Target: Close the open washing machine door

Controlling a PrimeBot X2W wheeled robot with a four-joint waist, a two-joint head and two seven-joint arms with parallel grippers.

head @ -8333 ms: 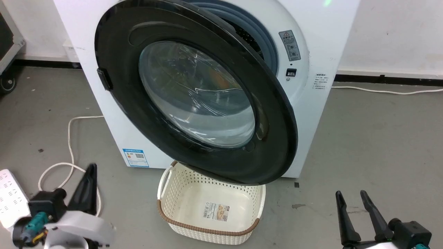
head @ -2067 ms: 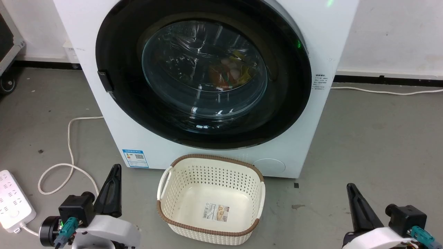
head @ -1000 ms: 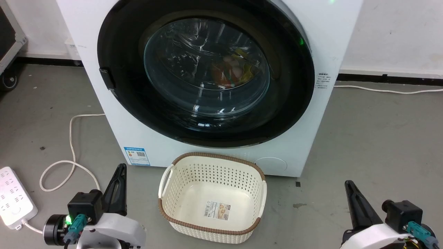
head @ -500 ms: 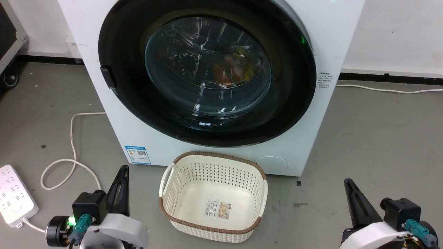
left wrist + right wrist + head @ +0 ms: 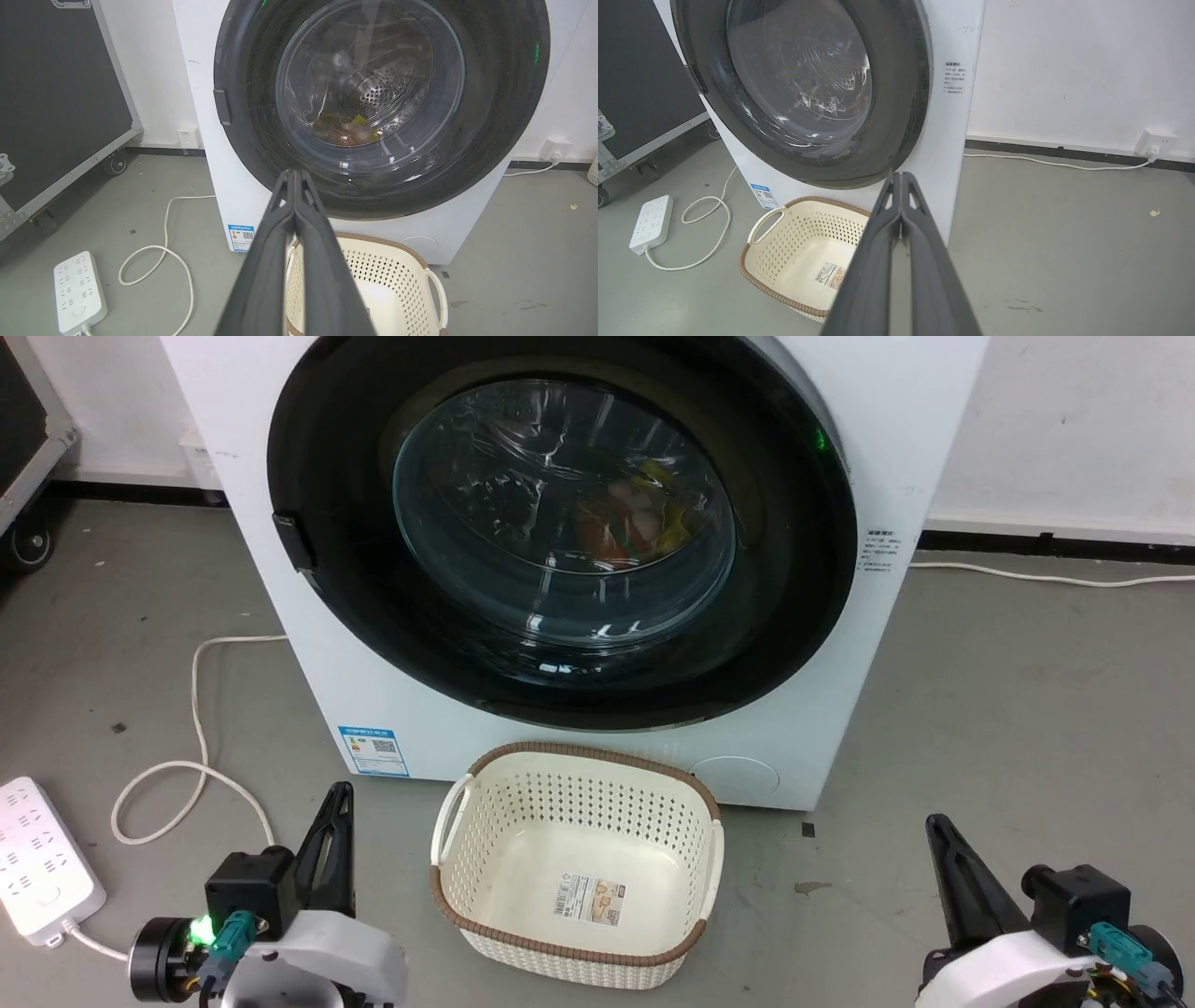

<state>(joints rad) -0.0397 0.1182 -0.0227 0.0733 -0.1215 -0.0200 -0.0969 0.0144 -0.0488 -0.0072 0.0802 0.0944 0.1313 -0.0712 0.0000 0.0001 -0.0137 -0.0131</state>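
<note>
The washing machine (image 5: 420, 728) is a white front-loader with a blue label (image 5: 373, 751) low on its front. Its door (image 5: 560, 523), glossy black rim around a clear glass bowl, lies flush against the front; coloured items show behind the glass. My left gripper (image 5: 342, 791) hangs shut and holds nothing, low at the left, well short of the machine. My right gripper (image 5: 934, 821) is shut and bare at the lower right. In the left wrist view the gripper (image 5: 294, 172) points at the door (image 5: 373, 93); in the right wrist view the gripper (image 5: 901, 175) points past the door (image 5: 803, 84).
A cream perforated basket (image 5: 439, 887) stands on the grey floor just before the machine, between my arms. A white power strip (image 5: 42, 859) and looping cable (image 5: 196, 709) lie at the left. A black wheeled case (image 5: 56, 93) stands farther left, and a wall socket (image 5: 1153, 140) sits at the right.
The door stood ajar 8.3 s ago and has lain flush since 2.1 s ago. The head view has crept slightly, and my left gripper has edged rightward toward the basket.
</note>
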